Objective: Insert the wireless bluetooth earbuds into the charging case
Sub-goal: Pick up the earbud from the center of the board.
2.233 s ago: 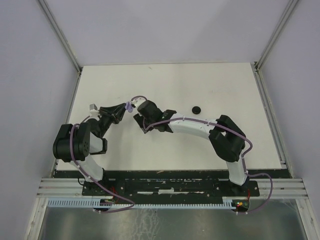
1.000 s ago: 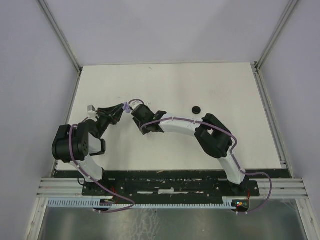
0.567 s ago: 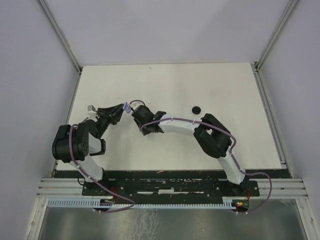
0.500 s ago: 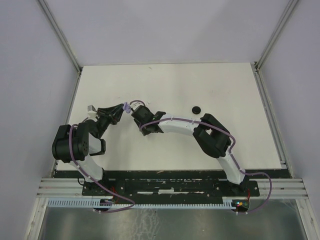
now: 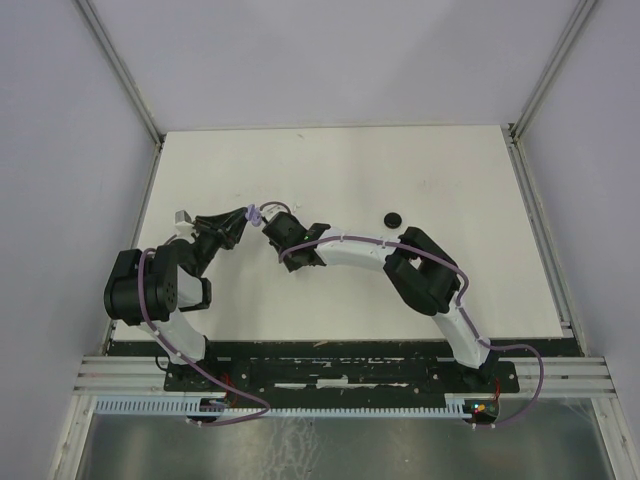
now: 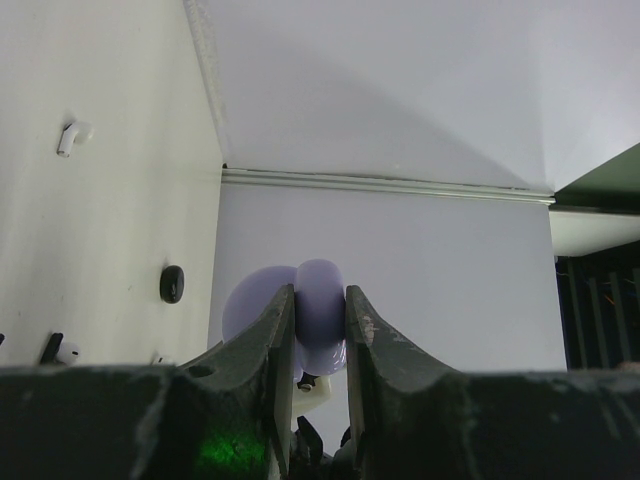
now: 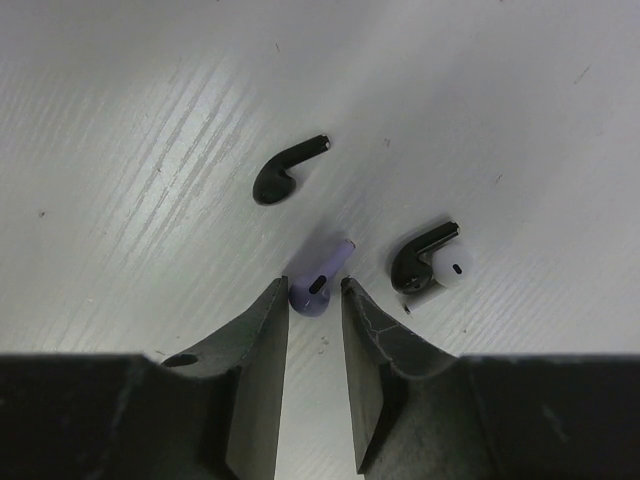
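My left gripper [image 6: 320, 335] is shut on the lilac charging case [image 6: 320, 305] and holds it off the table; in the top view the case [image 5: 255, 212] shows at its tips. My right gripper [image 7: 315, 290] points down at the table. Its jaws stand narrowly open on either side of a lilac earbud [image 7: 318, 283], close to both sides of its head. A black earbud [image 7: 285, 172] lies just beyond. Another black earbud [image 7: 418, 258] lies to the right, against a white one [image 7: 450, 272]. In the top view the right gripper [image 5: 272, 224] hides the earbuds.
A small round black disc [image 5: 393, 219] lies just beyond the right forearm, also seen as a black disc [image 6: 171, 283] by the left wrist. A lone white earbud [image 6: 72, 135] lies farther off. The two grippers stand close together at left-centre. White walls enclose the table.
The right gripper's jaws have narrowed around the lilac earbud. The right arm has crept slightly left. The left gripper has kept still with the case.
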`<state>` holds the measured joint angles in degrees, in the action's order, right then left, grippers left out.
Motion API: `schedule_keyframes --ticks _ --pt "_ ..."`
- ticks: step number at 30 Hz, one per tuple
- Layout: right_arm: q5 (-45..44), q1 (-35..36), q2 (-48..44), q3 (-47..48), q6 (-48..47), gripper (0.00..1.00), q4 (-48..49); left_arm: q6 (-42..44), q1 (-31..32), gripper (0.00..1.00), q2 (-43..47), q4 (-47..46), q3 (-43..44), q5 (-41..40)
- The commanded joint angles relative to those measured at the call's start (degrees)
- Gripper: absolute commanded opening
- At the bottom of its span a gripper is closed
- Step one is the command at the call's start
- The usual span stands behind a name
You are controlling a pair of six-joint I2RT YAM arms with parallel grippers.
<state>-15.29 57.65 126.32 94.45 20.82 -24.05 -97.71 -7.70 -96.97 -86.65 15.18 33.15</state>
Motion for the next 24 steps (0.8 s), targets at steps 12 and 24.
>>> schedule_keyframes --ticks 12,24 --pt "-1.5 -0.1 -0.4 2.4 0.9 0.26 0.3 -1.3 -0.3 0.03 -1.1 -8.5 -0.1 0.9" --pt "-8.6 -0.4 -15.3 -7.9 -3.0 0.24 5.5 -1.0 -0.4 0.03 -0.9 -8.5 0.3 1.2"
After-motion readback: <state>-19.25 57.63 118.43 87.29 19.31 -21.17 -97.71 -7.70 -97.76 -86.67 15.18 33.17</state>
